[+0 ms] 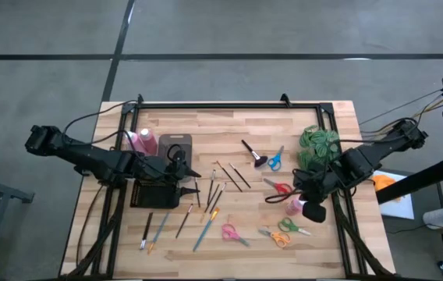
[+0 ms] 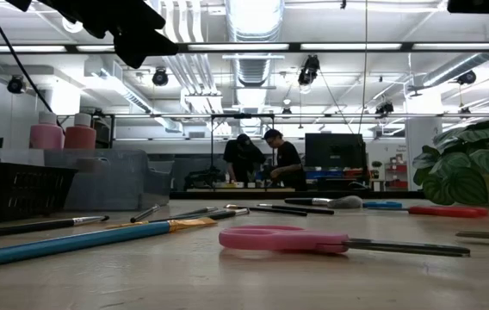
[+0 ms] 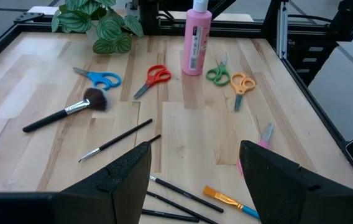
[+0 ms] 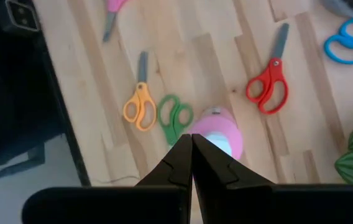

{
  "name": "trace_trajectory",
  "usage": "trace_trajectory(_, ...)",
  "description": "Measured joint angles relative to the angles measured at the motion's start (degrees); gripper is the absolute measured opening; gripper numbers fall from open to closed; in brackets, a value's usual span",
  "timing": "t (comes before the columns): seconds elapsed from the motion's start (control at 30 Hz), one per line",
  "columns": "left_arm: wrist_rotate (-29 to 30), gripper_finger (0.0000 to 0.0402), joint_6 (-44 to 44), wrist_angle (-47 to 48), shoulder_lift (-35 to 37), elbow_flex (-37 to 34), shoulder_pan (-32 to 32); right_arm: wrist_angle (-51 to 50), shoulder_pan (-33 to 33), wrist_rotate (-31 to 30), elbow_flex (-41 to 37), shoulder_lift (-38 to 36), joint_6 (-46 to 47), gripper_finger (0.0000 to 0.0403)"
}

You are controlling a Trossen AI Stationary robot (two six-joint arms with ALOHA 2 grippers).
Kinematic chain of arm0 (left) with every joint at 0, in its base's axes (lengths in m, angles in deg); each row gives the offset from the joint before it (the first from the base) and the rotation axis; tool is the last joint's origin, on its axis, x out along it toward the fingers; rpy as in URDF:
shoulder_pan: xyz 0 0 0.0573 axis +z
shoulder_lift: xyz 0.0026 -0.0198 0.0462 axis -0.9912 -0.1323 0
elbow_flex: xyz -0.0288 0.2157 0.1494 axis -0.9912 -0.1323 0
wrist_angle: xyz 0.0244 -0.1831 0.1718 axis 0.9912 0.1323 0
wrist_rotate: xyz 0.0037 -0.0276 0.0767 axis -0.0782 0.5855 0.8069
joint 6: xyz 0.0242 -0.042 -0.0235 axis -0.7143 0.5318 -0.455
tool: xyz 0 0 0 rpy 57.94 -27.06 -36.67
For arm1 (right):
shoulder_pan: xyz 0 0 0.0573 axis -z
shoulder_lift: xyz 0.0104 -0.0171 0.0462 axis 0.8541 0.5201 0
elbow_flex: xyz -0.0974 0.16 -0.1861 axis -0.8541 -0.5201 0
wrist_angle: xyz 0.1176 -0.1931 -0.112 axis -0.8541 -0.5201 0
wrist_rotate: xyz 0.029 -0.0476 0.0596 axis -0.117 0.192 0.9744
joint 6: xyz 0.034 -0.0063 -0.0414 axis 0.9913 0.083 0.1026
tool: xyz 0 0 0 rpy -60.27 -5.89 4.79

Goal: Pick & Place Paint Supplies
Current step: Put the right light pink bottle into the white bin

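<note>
Thin paintbrushes (image 1: 229, 176) lie scattered mid-table, more of them (image 1: 176, 225) toward the near edge. A stubby black brush (image 1: 251, 153) lies farther back. One pink bottle (image 1: 295, 206) with a white cap (image 4: 219, 142) stands upright on the right. Two more pink bottles (image 1: 143, 141) stand beside a grey bin (image 1: 176, 144) at the far left. My right gripper (image 4: 192, 148) hangs shut above the standing bottle, pointing steeply down. My left gripper (image 3: 195, 186) is open and holds nothing, above the right edge of a black basket (image 1: 155, 193).
A green leafy plant (image 1: 319, 145) stands behind my right gripper. Scissors lie about: blue (image 1: 274, 158), red (image 1: 280, 187), pink (image 1: 233, 232), green (image 1: 290, 226) and orange (image 1: 274, 236). A black frame (image 1: 229, 105) rims the table. Two people stand far off in the room (image 2: 262, 159).
</note>
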Motion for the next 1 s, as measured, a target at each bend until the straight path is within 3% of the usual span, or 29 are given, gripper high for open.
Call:
trace_trajectory(0.13,0.0,0.0245,0.0,0.0,0.0,0.0,0.0,0.1,0.0,-0.8,-1.2,-0.7,6.1,0.0011)
trace_trajectory(0.23,0.0,0.0245,0.0,0.0,0.0,0.0,0.0,0.2,0.0,-1.1,-1.8,-1.1,11.1,0.0035)
trace_trajectory(0.7,0.0,0.0245,0.0,0.0,0.0,0.0,0.0,1.3,-0.4,0.8,-6.2,-1.0,6.0,0.0301)
trace_trajectory(0.87,0.0,0.0245,0.0,0.0,0.0,0.0,0.0,3.0,-0.4,0.9,-9.4,-1.0,5.7,0.0352)
trace_trajectory(1.0,0.0,0.0245,0.0,0.0,0.0,0.0,0.0,5.1,-0.4,0.9,-12.2,-1.0,5.5,0.0365)
